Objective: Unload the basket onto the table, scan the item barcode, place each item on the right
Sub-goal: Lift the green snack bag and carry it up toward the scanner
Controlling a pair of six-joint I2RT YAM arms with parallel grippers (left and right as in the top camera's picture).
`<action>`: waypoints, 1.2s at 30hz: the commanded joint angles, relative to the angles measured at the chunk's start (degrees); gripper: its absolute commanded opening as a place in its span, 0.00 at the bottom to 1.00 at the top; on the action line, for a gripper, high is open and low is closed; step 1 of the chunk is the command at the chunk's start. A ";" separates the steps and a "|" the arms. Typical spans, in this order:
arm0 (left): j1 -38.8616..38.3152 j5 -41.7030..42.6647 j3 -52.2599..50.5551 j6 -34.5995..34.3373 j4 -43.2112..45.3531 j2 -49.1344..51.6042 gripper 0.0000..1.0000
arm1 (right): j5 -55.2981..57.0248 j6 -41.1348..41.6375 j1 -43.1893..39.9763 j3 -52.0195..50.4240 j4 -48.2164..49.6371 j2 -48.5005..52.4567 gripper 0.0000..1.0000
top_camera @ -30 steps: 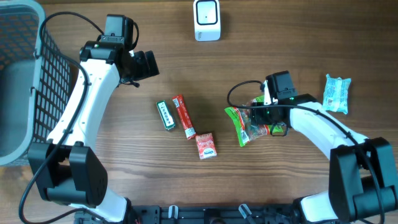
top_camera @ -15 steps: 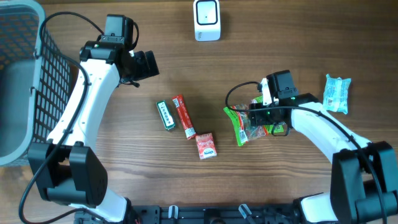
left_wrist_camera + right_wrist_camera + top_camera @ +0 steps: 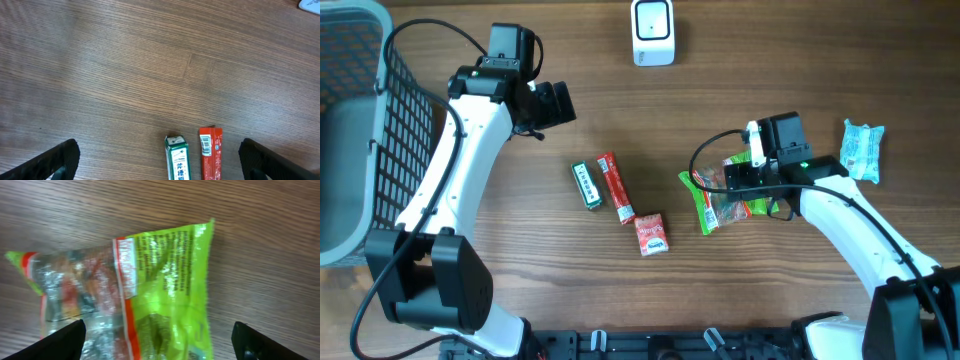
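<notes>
A green and clear snack bag (image 3: 713, 203) lies on the table right of centre. My right gripper (image 3: 734, 184) hovers over it, open. In the right wrist view the bag (image 3: 160, 275) fills the middle, and the two black fingertips (image 3: 62, 339) stand wide apart at the bottom corners, touching nothing. The white scanner (image 3: 652, 32) stands at the back centre. My left gripper (image 3: 552, 103) is raised at the back left, open and empty (image 3: 162, 162). Below it lie a green box (image 3: 176, 160) and a red stick pack (image 3: 210, 152) with its barcode facing up.
A green box (image 3: 585, 185), a red stick pack (image 3: 613, 186) and a small red packet (image 3: 651, 234) lie mid-table. A blue and white packet (image 3: 861, 150) sits at the far right. A grey mesh basket (image 3: 360, 130) takes up the left edge.
My right gripper has opened wide and drawn back a little to the right, leaving the snack bag on the table. The left arm has not moved.
</notes>
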 commanded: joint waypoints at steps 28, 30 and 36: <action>0.07 -0.74 -0.28 0.26 0.11 0.33 1.00 | -30.29 -7.21 -4.44 1.36 -2.27 -4.00 0.04; 0.04 -0.74 -0.28 0.26 0.11 0.33 1.00 | -33.73 -7.26 -4.44 1.36 -2.27 -6.58 0.04; 0.07 -0.74 -0.28 0.26 0.11 0.33 1.00 | -37.29 -6.34 -4.44 1.77 3.61 -11.08 0.04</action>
